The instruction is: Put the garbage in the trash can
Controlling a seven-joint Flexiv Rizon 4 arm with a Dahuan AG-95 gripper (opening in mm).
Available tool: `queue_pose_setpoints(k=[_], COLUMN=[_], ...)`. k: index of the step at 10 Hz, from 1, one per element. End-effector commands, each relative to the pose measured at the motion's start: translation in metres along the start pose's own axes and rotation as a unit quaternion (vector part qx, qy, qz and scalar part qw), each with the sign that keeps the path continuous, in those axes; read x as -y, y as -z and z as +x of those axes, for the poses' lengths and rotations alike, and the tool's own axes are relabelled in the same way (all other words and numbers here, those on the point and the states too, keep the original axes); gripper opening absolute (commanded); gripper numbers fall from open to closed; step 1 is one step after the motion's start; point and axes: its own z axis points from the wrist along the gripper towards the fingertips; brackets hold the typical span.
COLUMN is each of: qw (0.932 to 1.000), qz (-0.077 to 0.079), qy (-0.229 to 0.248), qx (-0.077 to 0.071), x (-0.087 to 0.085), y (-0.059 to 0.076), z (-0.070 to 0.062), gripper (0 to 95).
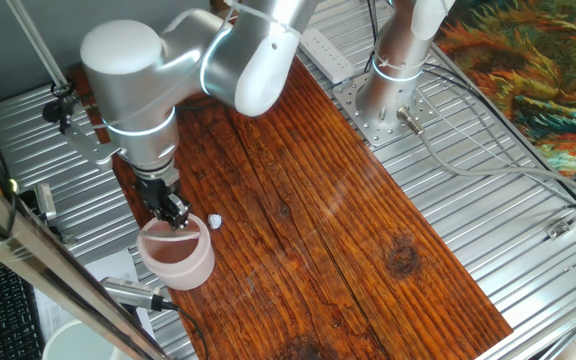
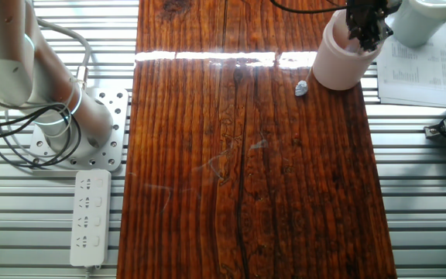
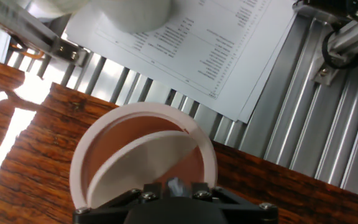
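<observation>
I have the black two-finger gripper (image 1: 173, 210) hanging directly over the small pale pinkish-beige cylindrical plastic trash can (image 1: 178, 260), which stands on the dark striped wooden tabletop (image 1: 348, 260) close to one long edge, near a corner. That placement makes sense to me: the can sits where the arm can come straight down on it, and its round swing lid (image 3: 145, 165) shows tilted in the hand view, half of the mouth open, so anything let go from above should fall inside. In the hand view I see a small pale wad (image 3: 176, 185) between the fingertips at the bottom of the frame, so I judge the gripper is pinching one piece of the garbage, held right above the opening for the drop; the wad is tiny and partly hidden, so I hold that loosely. A second tiny white crumpled wad (image 1: 214, 221) lies on the bare wood just beside the can, toward the middle of the tabletop, apart from its wall; the other fixed view shows it (image 2: 301, 88) the same way. I judge the task about half done: release this piece, then fetch that one. A plain white round container (image 2: 423, 19) and a printed paper sheet (image 2: 416, 70) lie beyond the tabletop's edge on the metal frame, near the can, and I must not mistake that container for the bin.
</observation>
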Motion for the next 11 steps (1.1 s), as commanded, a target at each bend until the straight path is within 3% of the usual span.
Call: queue_pose_setpoints(k=[1,3,8,9,11], qw=[1.0000,1.0000,0.9995,0.9991,0.9984], qz=[0.002,0.002,-0.003,-0.005,-0.008], qy=[0.006,0.008,0.020,0.027,0.045], qx=[-0.002,-0.005,-0.025,-0.033,-0.034], x=[0.001,0.003,0.021,0.028,0.042], y=[0.001,0.004,0.033,0.036,0.035], z=[0.000,0.002,0.012,0.020,0.045], gripper=[38.0,38.0,38.0,38.0,38.0])
